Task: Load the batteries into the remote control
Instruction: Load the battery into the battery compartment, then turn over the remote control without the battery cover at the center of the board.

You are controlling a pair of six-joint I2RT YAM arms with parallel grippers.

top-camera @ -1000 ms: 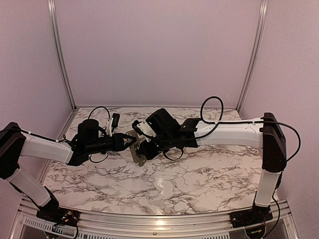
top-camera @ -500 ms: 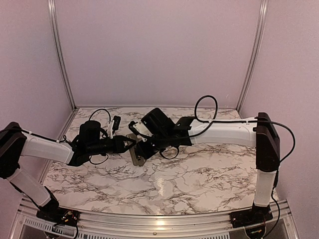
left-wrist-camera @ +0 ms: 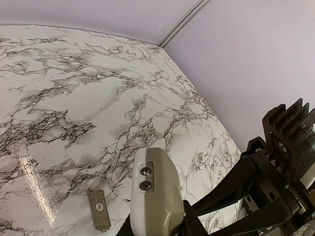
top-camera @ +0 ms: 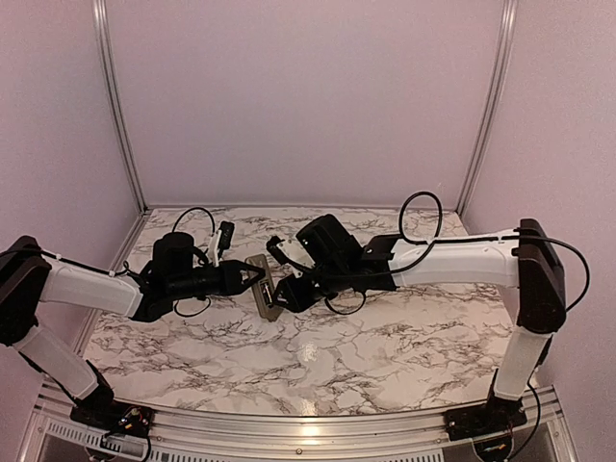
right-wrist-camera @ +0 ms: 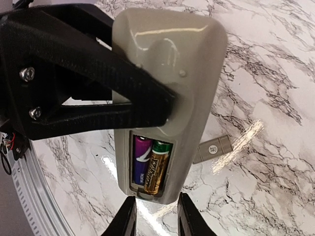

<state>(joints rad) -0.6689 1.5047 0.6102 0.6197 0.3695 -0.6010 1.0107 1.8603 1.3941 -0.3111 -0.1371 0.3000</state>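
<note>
My left gripper (top-camera: 252, 276) is shut on the remote control (right-wrist-camera: 167, 64) and holds it above the table with its greyish back facing the right wrist camera. The battery compartment stands open. Two batteries lie side by side in it, a dark purple one (right-wrist-camera: 141, 160) and a gold one (right-wrist-camera: 158, 167). My right gripper (right-wrist-camera: 152, 216) sits just off the remote's compartment end, open, with nothing between its fingers. In the left wrist view the remote (left-wrist-camera: 156, 196) sticks out from the left gripper (left-wrist-camera: 157, 230). In the top view the remote (top-camera: 268, 296) hangs between both grippers, the right gripper (top-camera: 286, 292) beside it.
A small grey battery cover (right-wrist-camera: 211, 149) lies flat on the marble table (top-camera: 385, 337) below the remote, also in the left wrist view as the cover (left-wrist-camera: 98, 209). Pink walls enclose the table at the back and sides.
My right gripper has drawn back a little from the remote and its jaws have parted. The left gripper has kept hold of the remote in about the same place.
</note>
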